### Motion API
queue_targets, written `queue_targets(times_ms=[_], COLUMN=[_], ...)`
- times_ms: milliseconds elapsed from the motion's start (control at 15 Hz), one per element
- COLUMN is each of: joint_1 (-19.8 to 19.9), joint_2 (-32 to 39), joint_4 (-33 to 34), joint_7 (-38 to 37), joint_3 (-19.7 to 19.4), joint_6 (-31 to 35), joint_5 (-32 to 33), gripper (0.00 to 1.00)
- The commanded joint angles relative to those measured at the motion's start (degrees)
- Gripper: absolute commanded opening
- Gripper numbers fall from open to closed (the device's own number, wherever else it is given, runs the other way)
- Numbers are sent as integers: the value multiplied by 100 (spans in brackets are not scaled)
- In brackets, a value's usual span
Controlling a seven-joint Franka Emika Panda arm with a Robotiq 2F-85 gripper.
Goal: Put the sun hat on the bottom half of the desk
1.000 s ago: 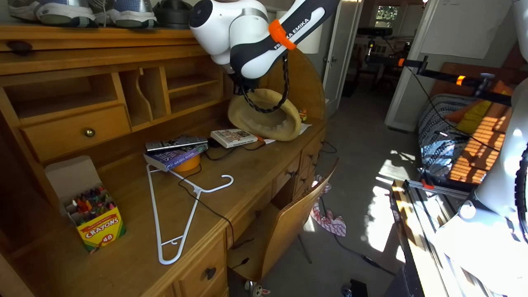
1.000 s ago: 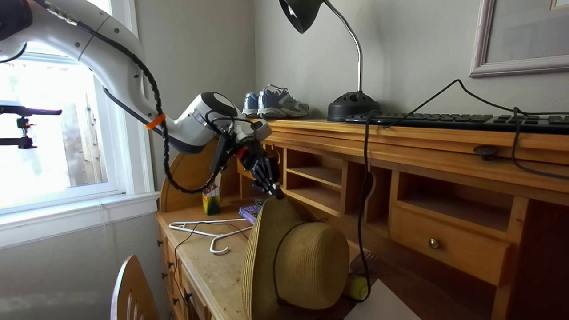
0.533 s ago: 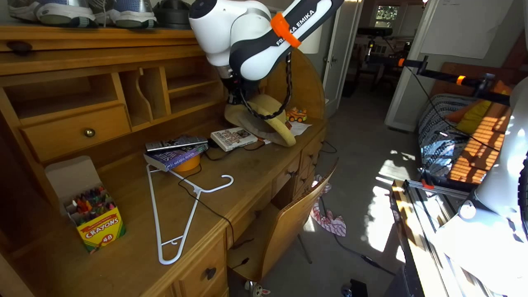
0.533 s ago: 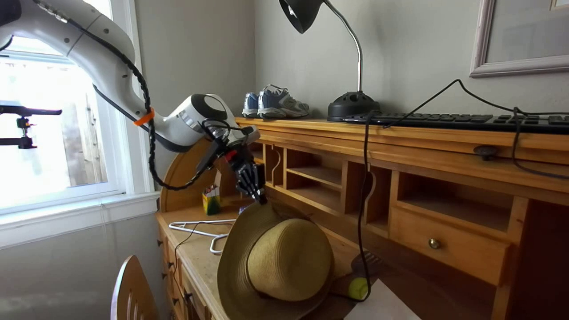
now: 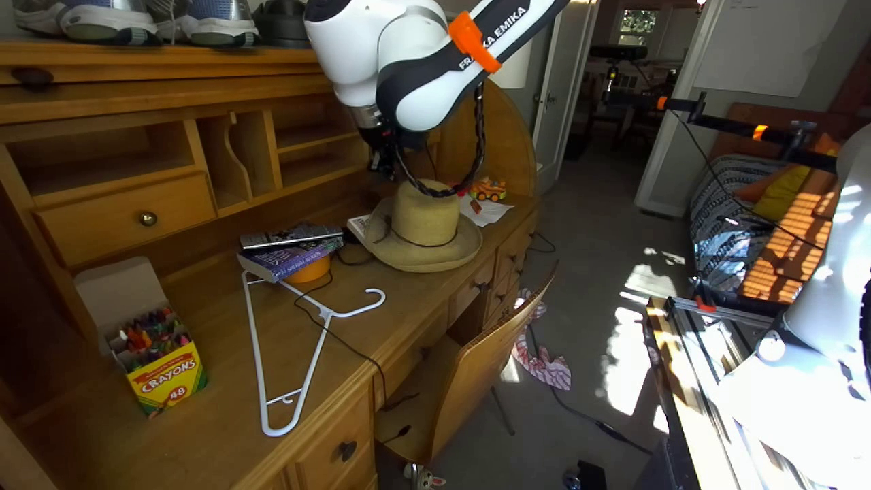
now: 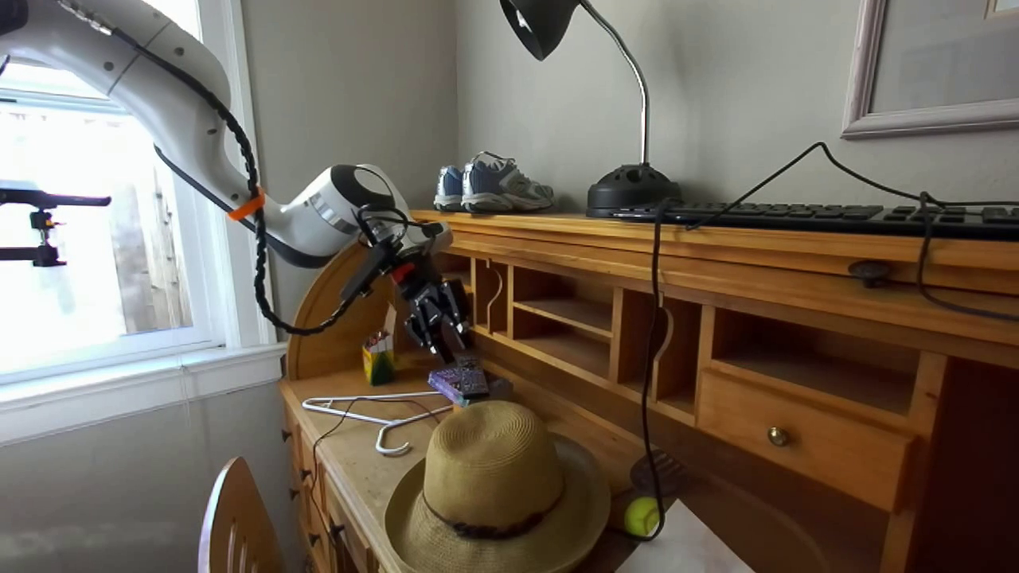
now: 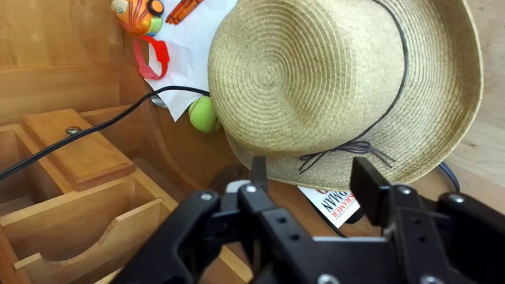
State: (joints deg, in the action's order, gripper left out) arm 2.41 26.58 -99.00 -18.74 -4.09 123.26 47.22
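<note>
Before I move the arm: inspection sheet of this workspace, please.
Surface: honey-brown wooden desktop, cluttered.
Job's things: pale-tan woven straw hat, crown up on the desktop, brim hiding part of a white printed book.
Clutter: white plastic hanger, yellow cardboard crayon box, yellow-green tennis ball.
Gripper: black two-finger gripper, open, apart from the hat.
Cables: thin black cord crosses the hanger; black cable hangs near the ball.
Surroundings: brown wooden chair before the desktop; black gooseneck lamp above.
</note>
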Motion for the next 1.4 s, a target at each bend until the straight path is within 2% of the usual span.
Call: queue_targets(times_ms=[0,67,133,467,800,933,1133,1200,1333], joint_1=[-45,-18,23,190,243,210,182,192,187], joint_2=[-607,-757,-952,-1942,-2872,-3194,-3522,-3239,-3405], joint_4=[-486,-578,-697,-1171,-1316,-1340,-1301,-1098,-1117], joint_7=[380,540,749,1910,3211,3521,3839,3585,3690], joint_3=[-108,-98,-77,-6,-22,-49,-87,-58,-65], joint_6=[65,86,88,-101,-450,-535,-656,-559,-606], joint_5=[-3,-27,-104,-869,-2585,-2941,-3165,-2938,-3000], gripper=[89,98,100,100,100,100,100,100,100])
